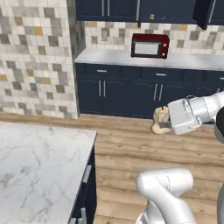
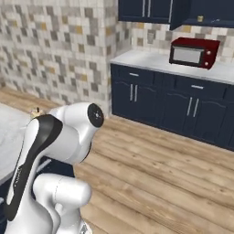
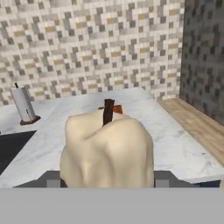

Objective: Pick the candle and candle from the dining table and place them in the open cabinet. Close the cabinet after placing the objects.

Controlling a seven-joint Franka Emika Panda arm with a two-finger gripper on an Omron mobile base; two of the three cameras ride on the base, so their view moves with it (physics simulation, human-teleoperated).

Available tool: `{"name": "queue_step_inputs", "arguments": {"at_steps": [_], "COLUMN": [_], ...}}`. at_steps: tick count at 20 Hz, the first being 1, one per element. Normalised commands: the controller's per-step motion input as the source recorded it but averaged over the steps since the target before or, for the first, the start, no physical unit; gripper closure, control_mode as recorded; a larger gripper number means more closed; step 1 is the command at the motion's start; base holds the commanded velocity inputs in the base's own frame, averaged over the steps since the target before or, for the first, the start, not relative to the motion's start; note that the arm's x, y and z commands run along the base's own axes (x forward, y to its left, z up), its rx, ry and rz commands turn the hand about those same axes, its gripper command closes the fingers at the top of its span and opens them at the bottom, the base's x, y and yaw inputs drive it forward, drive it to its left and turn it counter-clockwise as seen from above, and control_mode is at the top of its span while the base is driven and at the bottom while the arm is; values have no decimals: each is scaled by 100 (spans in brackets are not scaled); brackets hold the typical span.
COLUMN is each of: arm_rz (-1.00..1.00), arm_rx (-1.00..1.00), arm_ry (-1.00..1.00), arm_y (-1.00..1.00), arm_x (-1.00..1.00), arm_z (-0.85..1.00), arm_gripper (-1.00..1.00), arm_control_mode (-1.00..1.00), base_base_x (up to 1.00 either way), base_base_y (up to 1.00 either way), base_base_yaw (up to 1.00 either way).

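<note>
- Overhead, the navy wall cabinet (image 1: pixel 168 11) hangs open above the red microwave (image 1: pixel 150 45), ready to receive the load.
- Marble worktop (image 1: pixel 35 166) lies well behind the arm; a paper-towel roll (image 3: pixel 22 105) stands on it.
- End effector (image 1: pixel 164 125) is closed on the pale cream candle (image 1: pixel 160 120), carried mid-air over the wood floor (image 1: pixel 144 148), presumably toward that cabinet.

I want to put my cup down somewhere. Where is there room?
The dining table is bare marble at its near corner, with a paper-towel roll and a small orange item farther back. The grey counter left of the red microwave is bare too. Near the pincer it is crowded, where it grips a cream candle.
</note>
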Motion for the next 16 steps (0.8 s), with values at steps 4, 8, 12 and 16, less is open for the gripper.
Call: {"name": "queue_step_inputs", "arguments": {"at_steps": [4, 8, 12, 16], "arm_rz": [0, 0, 0, 0], "arm_rx": [0, 0, 0, 0], "arm_ry": [0, 0, 0, 0], "arm_y": [0, 0, 0, 0], "arm_x": [0, 0, 0, 0], "arm_z": [0, 0, 0, 0], "arm_gripper": [100, 100, 100, 100], "arm_control_mode": [100, 100, 100, 100], "base_base_x": [64, 76, 75, 75], "base_base_y": [2, 0, 0, 0], "base_base_yaw": [-24, -17, -12, -12]}}
